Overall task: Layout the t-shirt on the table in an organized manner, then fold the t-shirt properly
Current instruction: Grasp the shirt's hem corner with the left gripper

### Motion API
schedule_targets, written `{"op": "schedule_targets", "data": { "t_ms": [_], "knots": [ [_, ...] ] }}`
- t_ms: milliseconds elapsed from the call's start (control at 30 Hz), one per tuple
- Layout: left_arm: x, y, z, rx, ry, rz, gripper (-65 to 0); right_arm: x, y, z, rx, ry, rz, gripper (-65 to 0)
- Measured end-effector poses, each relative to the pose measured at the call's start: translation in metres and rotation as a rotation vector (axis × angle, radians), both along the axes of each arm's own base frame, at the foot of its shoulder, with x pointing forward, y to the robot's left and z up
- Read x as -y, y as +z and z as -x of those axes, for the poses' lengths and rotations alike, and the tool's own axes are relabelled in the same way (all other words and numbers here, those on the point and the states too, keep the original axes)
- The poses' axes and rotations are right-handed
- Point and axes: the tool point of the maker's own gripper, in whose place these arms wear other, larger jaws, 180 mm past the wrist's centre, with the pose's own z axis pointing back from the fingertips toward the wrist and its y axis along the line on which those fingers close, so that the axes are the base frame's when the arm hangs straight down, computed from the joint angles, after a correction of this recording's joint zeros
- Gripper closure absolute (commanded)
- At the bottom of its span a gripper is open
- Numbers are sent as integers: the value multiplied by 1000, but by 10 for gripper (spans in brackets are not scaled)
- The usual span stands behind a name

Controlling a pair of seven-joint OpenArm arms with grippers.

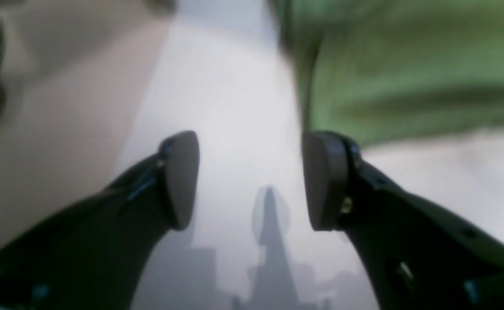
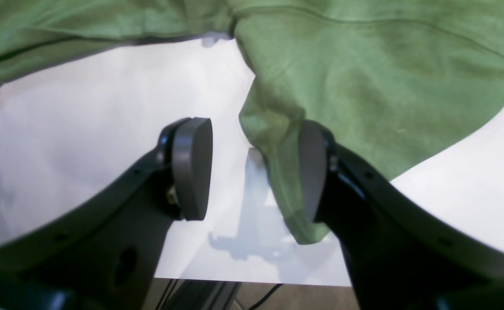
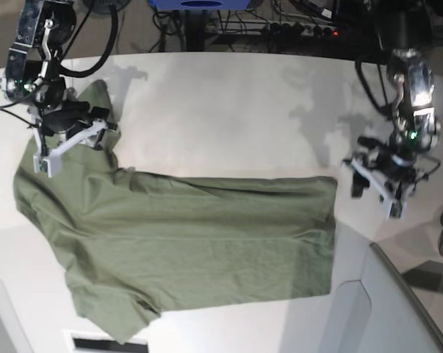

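Note:
The olive-green t-shirt (image 3: 199, 235) lies spread across the white table (image 3: 221, 110), its hem edge at the right and a sleeve bunched at the upper left. My right gripper (image 3: 68, 147) hovers over that sleeve. In the right wrist view the gripper (image 2: 252, 168) stands open, and a fold of the t-shirt (image 2: 363, 86) lies on the table below it. My left gripper (image 3: 375, 193) is just right of the hem. In the blurred left wrist view it (image 1: 252, 172) is open with nothing in it, and the t-shirt (image 1: 406, 64) is off to the upper right.
A grey-white angled panel (image 3: 397, 309) rises at the bottom right corner. Cables and equipment (image 3: 280, 22) crowd the space behind the table's far edge. The table's edge (image 2: 234, 280) shows close beneath my right gripper, with cables below it.

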Motion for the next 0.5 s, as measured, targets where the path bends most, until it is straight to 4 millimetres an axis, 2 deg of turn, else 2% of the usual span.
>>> {"op": "schedule_targets", "data": {
  "t_ms": [33,133,200,300,400,500],
  "knots": [
    [4,-2,-11,-18,2,22,-372,0,0,0,0,0,1,-306],
    [13,-27,-32,-208,-8,27,-372,1,-1,1,-5,1,5,-306],
    [20,-31,-46,-237,-26,34,-367,0,-1,1,-4,1,-2,-306],
    [31,-39,-56,-272,-50,46,-298,0,-1,1,-5,0,0,-306],
    [34,-39,-63,-293,-62,39,-212,1,-2,4,-11,2,3,-306],
    [32,-34,-74,-287,-61,40,-189,1,-4,6,-18,2,2,-306]
  ]
}}
